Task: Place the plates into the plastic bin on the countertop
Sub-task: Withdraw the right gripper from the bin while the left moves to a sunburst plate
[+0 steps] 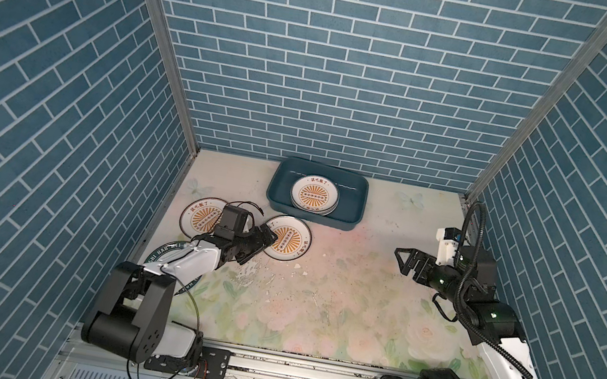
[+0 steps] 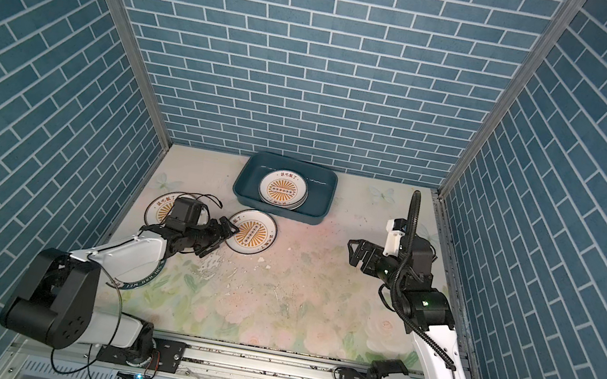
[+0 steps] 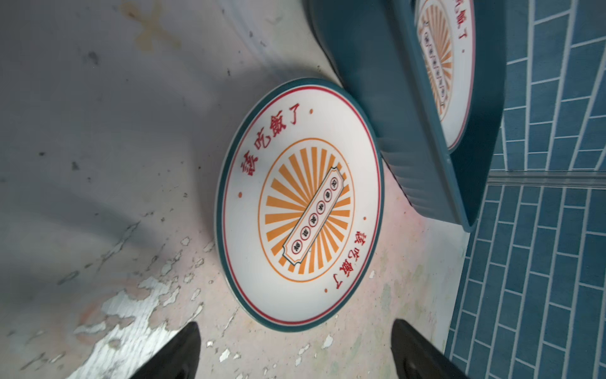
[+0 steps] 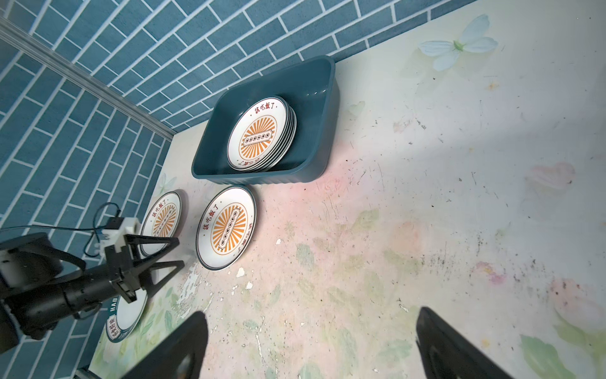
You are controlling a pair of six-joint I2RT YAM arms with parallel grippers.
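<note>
Left end effector (image 4: 180,252): jaws spread, nothing held, aimed at the near rim of the nearest plate (image 1: 286,243). I cannot tell whether a finger touches that rim yet.

Right end effector (image 1: 401,261): also spread and empty, hanging over the right side of the surface (image 1: 337,298), well apart from any plate.

Plastic bin (image 1: 351,207): at the far edge of the surface, a little left of its middle. It holds a stack of plates (image 1: 314,196) near its middle.

Loose plates: the nearest plate lies flat just beside the bin's near left corner; contact not resolvable. A second plate (image 1: 200,216) lies by the left edge. A green-lettered plate (image 4: 126,315) sits mostly under the left arm.

Step in hand, as I read it: grasp the nearest plate by its rim.

Notes for doing it well:
- The plate lies flat, so one finger must get under the raised lip and the other over it.
- Come in low and shallow.
- Bite well past the teal band, since a shallow pinch may let the plate swing.
- Pushing may drive it into the bin wall, which could serve as a stop or could tip it.
- Lift level, clear the bin rim, and lower centred on the stack.
</note>
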